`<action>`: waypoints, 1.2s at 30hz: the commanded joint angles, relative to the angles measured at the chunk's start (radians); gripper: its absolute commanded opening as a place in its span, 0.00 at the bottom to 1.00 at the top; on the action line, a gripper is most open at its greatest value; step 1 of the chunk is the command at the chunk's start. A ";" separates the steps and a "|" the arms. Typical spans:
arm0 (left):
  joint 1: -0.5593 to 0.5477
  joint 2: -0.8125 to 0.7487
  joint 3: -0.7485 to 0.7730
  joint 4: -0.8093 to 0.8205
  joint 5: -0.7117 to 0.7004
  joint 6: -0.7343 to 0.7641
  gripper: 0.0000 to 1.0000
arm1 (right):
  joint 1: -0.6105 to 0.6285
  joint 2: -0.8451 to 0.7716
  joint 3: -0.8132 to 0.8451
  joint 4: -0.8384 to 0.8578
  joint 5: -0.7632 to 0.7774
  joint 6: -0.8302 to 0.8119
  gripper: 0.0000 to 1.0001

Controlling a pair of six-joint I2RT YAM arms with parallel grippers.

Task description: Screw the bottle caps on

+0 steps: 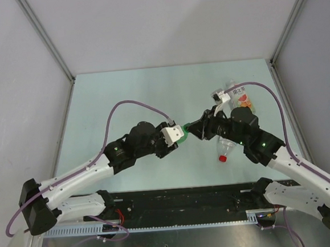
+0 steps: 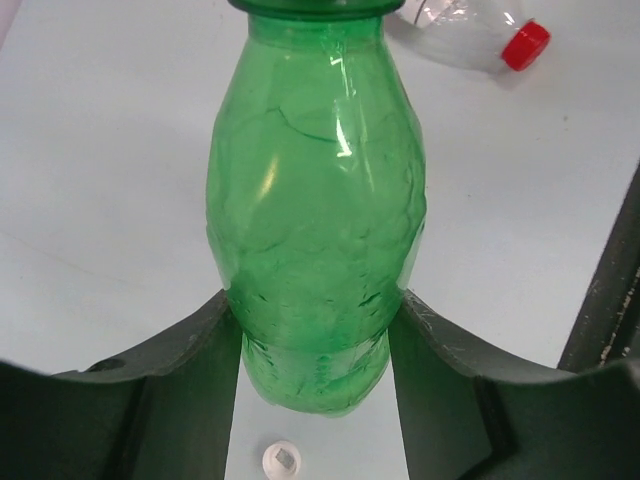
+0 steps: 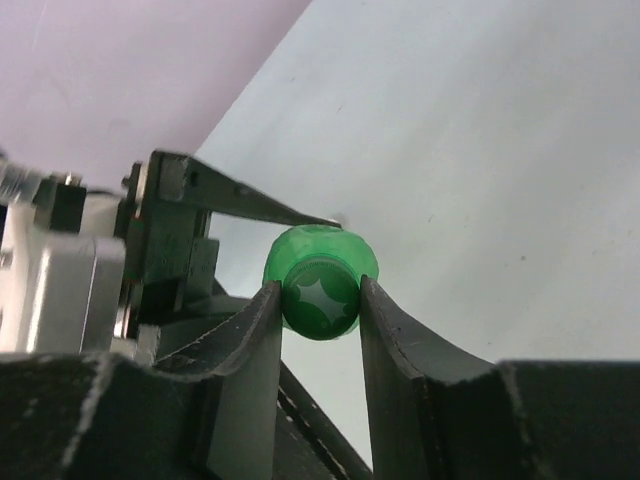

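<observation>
— The green bottle is translucent plastic, glossy, with bright glints and a crinkled, dimpled band low on its body.
— And the left gripper's fingers against it?
— Matt black plastic, faintly scuffed at the edges. The green cap on its neck looks smooth, mildly shiny.
— Beyond the green bottle?
— A clear bottle, shiny plastic, with a glossy red cap, on a matt pale table.

White-shelled arms, black joints, purple cables, green lights, dark curved fingers
</observation>
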 commanded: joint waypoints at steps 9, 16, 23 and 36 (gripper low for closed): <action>-0.008 0.035 0.066 0.150 -0.125 -0.049 0.00 | 0.030 0.048 0.013 0.036 0.254 0.216 0.28; -0.008 0.040 0.060 0.149 -0.105 -0.049 0.00 | 0.030 0.051 0.013 0.119 0.227 0.159 0.51; -0.008 0.048 0.062 0.151 -0.098 -0.051 0.02 | 0.031 0.069 0.021 0.183 0.207 0.131 0.17; 0.019 -0.037 0.017 0.206 -0.370 -0.328 0.99 | 0.034 0.132 0.064 -0.112 0.702 -0.079 0.00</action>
